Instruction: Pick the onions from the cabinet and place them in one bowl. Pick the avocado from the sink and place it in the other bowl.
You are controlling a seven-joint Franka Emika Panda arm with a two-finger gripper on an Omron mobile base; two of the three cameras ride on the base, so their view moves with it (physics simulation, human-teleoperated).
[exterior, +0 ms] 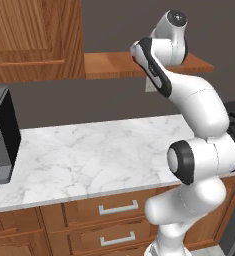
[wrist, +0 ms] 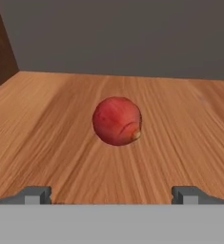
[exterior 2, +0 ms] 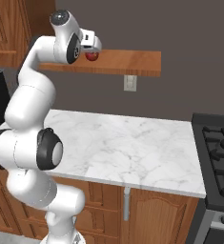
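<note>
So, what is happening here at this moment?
The white arm reaches up to the open wooden shelf, and its gripper faces a red onion that lies there. The fingers stand wide apart, one at each side, with the onion ahead of them and not yet grasped. Below is a marble counter with a stove at its right end.
</note>
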